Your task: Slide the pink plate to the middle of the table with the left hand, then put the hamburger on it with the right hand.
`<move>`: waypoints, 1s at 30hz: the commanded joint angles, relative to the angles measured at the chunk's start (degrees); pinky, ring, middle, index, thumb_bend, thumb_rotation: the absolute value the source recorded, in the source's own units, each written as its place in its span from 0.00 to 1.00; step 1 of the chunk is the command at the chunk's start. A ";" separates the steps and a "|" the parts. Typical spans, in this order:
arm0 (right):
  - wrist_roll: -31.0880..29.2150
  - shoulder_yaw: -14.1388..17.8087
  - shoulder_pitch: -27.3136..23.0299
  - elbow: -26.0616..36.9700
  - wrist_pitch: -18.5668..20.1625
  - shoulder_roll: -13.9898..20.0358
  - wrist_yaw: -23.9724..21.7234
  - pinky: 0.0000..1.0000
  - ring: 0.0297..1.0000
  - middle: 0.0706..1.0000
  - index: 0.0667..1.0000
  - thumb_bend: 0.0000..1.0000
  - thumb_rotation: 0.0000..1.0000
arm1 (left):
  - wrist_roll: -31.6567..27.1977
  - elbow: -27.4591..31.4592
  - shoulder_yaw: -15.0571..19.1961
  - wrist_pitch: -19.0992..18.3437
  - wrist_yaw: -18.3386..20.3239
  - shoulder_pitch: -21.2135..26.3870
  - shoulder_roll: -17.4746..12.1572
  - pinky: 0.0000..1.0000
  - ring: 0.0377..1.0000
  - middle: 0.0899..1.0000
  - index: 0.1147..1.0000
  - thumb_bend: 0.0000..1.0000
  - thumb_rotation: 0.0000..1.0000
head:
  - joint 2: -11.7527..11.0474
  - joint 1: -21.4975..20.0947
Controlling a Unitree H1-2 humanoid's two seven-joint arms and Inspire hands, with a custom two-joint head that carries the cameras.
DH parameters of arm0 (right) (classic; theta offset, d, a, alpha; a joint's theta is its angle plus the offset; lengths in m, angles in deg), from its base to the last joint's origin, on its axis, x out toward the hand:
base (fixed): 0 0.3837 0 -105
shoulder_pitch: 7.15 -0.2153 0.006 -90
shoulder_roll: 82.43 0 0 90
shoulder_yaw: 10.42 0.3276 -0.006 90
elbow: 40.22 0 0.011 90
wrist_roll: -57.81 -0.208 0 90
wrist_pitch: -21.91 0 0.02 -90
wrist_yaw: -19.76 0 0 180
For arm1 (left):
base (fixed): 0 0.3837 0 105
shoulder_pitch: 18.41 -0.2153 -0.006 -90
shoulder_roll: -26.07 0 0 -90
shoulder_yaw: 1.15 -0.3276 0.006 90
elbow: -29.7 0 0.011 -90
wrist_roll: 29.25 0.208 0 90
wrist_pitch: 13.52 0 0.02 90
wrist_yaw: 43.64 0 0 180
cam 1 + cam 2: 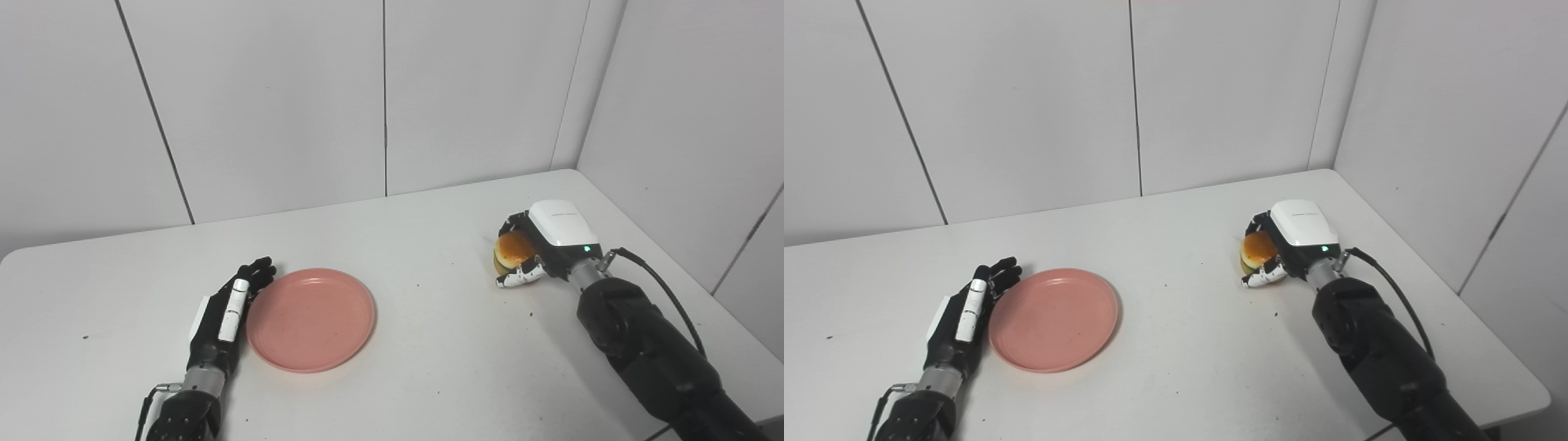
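The pink plate (310, 318) lies flat on the white table (429, 343), left of the middle. My left hand (229, 309) is open, its fingers straight, lying along the plate's left rim and touching it. The hamburger (512, 251) is at the right side of the table, with an orange bun on top and green below. My right hand (545, 245) is wrapped around the hamburger, fingers behind it and thumb in front. The hamburger looks to be just off the table. The same scene shows in the right eye view, with the plate (1054, 319) and the hamburger (1257, 252).
White wall panels (380, 98) stand close behind the table and along its right side. The table's right edge (729, 306) runs just past my right arm. Small dark specks dot the tabletop.
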 commanded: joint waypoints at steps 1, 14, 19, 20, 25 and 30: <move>0.32 1.15 -2.71 3.52 0.18 0.50 0.09 0.37 0.44 0.49 0.46 0.51 0.14 | 0.68 -2.39 -0.80 -2.62 0.53 -2.06 0.94 0.81 0.83 0.78 0.72 0.69 0.96 | 0.11 0.51; 0.93 0.47 -6.58 10.81 -0.55 -3.60 -4.58 0.36 0.42 0.47 0.45 0.51 0.14 | 2.27 -4.25 -1.65 -1.60 -1.81 -1.32 2.65 0.81 0.85 0.80 0.73 0.75 0.97 | 0.09 5.41; 1.03 -0.47 -8.17 10.98 -0.83 -5.85 -5.61 0.35 0.41 0.40 0.49 0.52 0.01 | 2.36 -4.45 -1.61 -1.67 -2.46 -1.08 3.33 0.82 0.85 0.80 0.74 0.76 0.96 | -0.03 7.40; 1.12 -0.87 -8.48 10.88 -0.90 -6.41 -5.72 0.37 0.43 0.41 0.49 0.52 0.01 | 2.35 -4.50 -1.60 -1.67 -2.53 -0.99 3.48 0.81 0.84 0.80 0.74 0.76 0.96 | -0.11 8.16; 0.91 -2.60 -9.38 10.83 -0.96 -9.49 -6.36 0.37 0.44 0.43 0.48 0.52 0.00 | 2.08 -4.58 -1.42 -1.94 -2.55 -0.74 4.35 0.83 0.85 0.80 0.73 0.75 0.95 | -0.29 10.24; 1.38 -4.62 -9.82 9.73 -2.19 -11.84 -6.27 0.35 0.42 0.41 0.49 0.52 0.00 | 2.70 -4.47 -1.82 -2.20 -3.27 -0.68 5.18 0.83 0.85 0.80 0.73 0.75 0.96 | -0.62 12.30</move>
